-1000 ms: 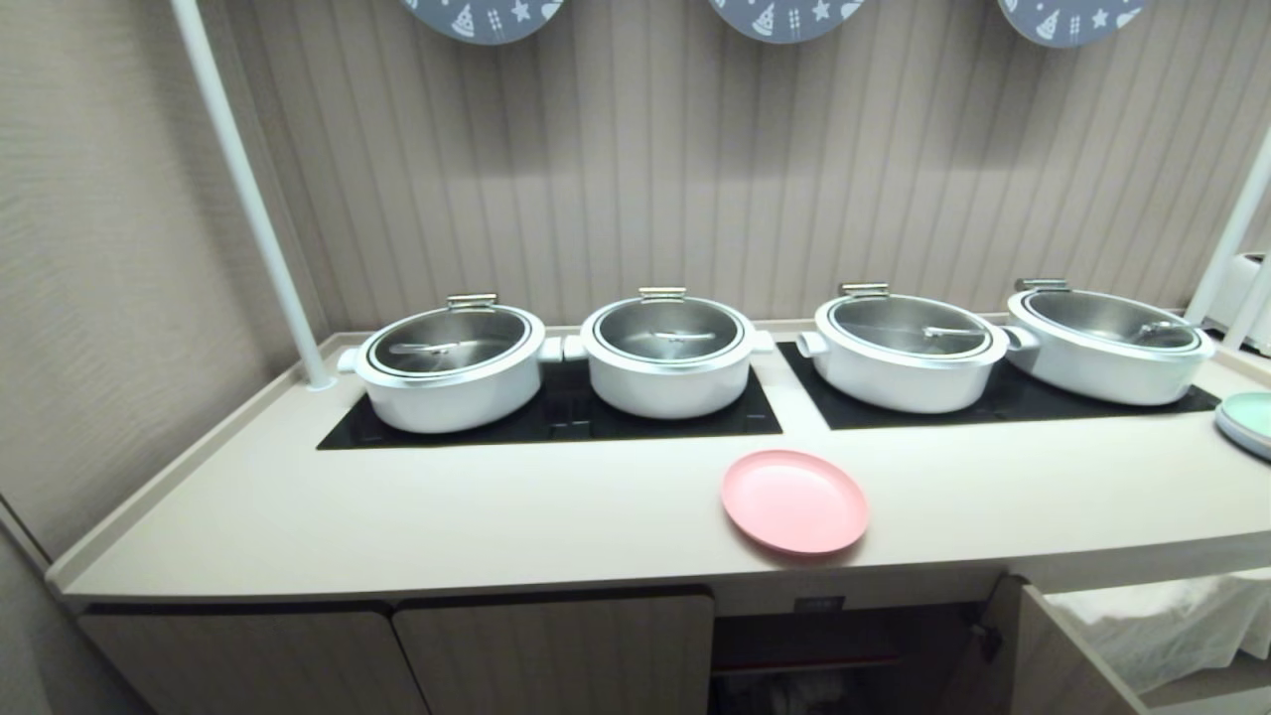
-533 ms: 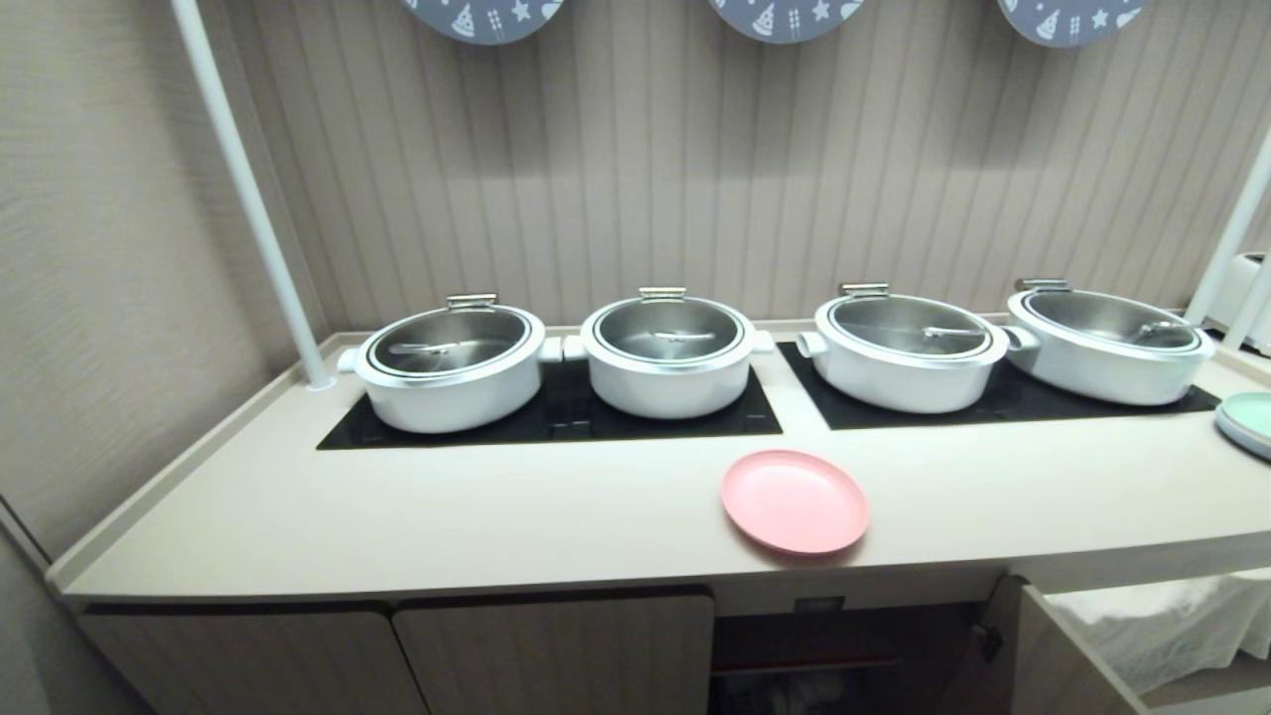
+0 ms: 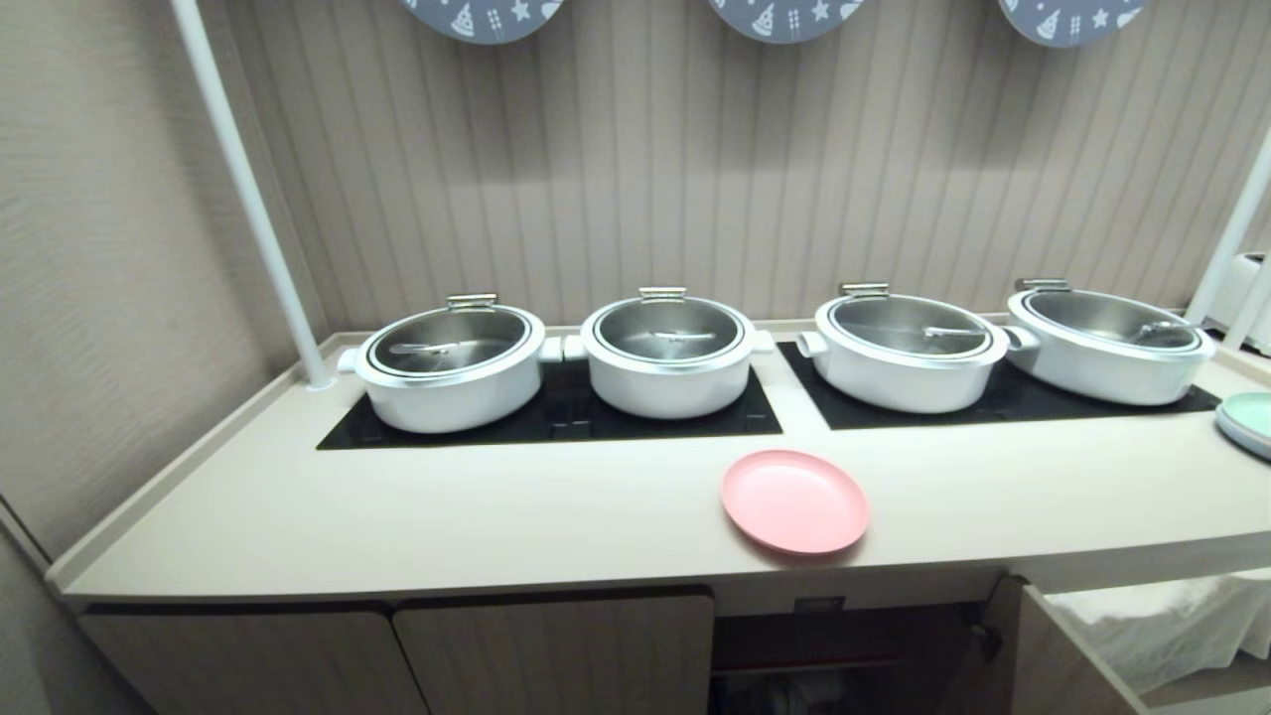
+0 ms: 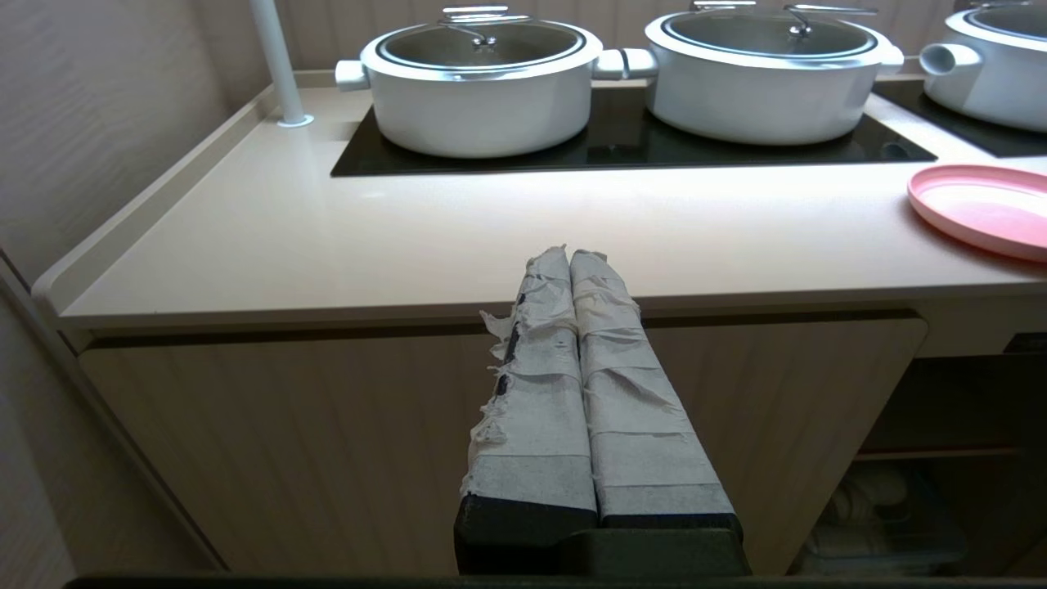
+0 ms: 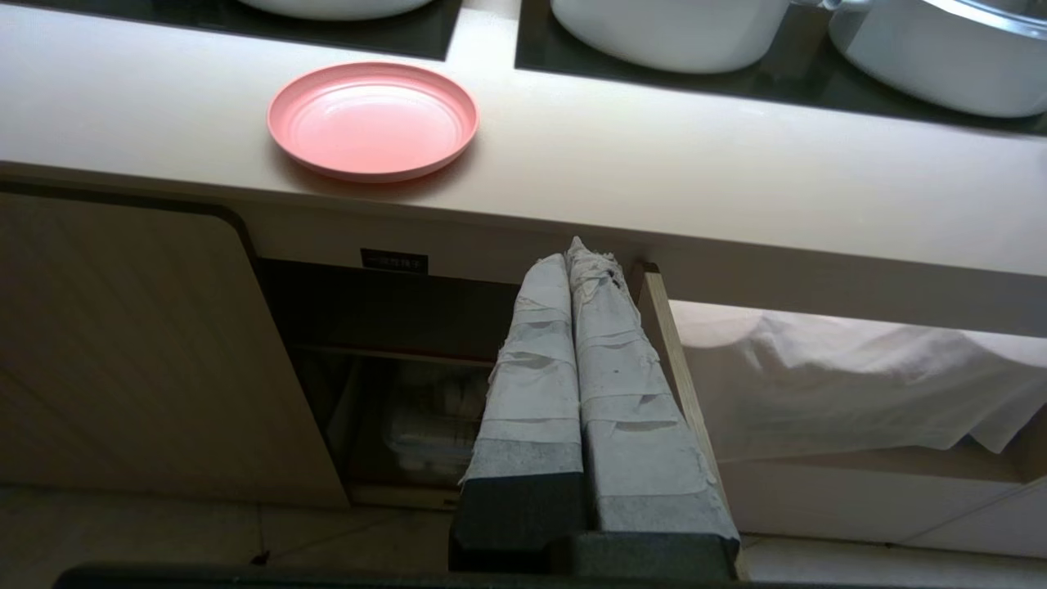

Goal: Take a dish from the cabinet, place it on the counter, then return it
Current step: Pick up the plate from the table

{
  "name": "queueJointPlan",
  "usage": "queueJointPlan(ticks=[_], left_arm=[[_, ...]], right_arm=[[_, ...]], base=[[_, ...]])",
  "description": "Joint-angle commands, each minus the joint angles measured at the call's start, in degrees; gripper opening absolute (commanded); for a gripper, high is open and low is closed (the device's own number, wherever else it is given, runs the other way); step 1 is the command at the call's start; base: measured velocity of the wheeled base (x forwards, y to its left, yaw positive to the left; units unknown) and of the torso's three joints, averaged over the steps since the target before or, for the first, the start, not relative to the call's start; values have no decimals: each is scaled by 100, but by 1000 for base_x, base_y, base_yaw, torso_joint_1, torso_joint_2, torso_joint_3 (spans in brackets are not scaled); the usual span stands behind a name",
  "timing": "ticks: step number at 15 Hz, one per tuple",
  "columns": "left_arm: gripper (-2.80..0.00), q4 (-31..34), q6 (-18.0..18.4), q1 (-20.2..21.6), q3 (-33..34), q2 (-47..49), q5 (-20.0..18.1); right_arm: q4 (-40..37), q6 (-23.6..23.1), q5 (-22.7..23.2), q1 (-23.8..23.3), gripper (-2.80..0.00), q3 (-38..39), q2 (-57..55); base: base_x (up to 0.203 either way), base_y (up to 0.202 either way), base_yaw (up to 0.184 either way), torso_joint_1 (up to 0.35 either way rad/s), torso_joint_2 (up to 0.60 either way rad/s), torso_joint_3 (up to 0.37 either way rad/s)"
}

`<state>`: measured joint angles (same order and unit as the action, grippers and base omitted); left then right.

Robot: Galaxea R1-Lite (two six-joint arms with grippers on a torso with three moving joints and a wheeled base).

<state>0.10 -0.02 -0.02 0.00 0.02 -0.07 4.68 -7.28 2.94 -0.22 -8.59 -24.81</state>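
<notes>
The pink dish (image 3: pixel 794 500) lies flat on the pale counter (image 3: pixel 496 516), close to its front edge and in front of the hob panels. Below it the cabinet (image 3: pixel 824 645) stands open, its door (image 3: pixel 1053 650) swung out to the right and a small black label (image 5: pixel 394 261) above the opening. My right gripper (image 5: pixel 572 254) is shut and empty; it sits below the counter's front edge, beside the open door's edge (image 5: pixel 667 343), with the dish (image 5: pixel 373 119) up and to one side. My left gripper (image 4: pixel 568 255) is shut and empty, in front of a closed door. Neither arm shows in the head view.
Several white pots (image 3: pixel 665 357) with glass lids stand on black hob panels (image 3: pixel 556 417). Pale blue-green plates (image 3: pixel 1249 422) sit at the counter's right end. A white pole (image 3: pixel 248 199) rises at the back left. White cloth (image 5: pixel 859 376) hangs right of the open door.
</notes>
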Motion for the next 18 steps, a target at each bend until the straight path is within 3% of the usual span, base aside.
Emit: queueJointPlan(ticks=[1, 4, 8, 13, 18], left_arm=[[-280, -1, -6, 2, 0, -2, 6], [-280, -1, -6, 2, 0, -2, 5], [-280, -1, 1, 1, 0, -2, 7], [-280, -1, -1, -5, 0, -2, 6], [-280, -1, 1, -5, 0, -2, 7]], right_arm=[[17, -5, 12, -32, -280, -208, -747], [230, -13, 166, -106, -280, -608, -1708], [1166, -135, 677, -133, -280, -1202, -3085], [1006, -296, 2109, -210, -280, -2216, -3989], [927, -489, 2161, -32, -280, -2823, -5245]], base=[[0, 0, 0, 0, 0, 0], [0, 0, 0, 0, 0, 0], [0, 0, 0, 0, 0, 0], [0, 0, 0, 0, 0, 0], [0, 0, 0, 0, 0, 0]])
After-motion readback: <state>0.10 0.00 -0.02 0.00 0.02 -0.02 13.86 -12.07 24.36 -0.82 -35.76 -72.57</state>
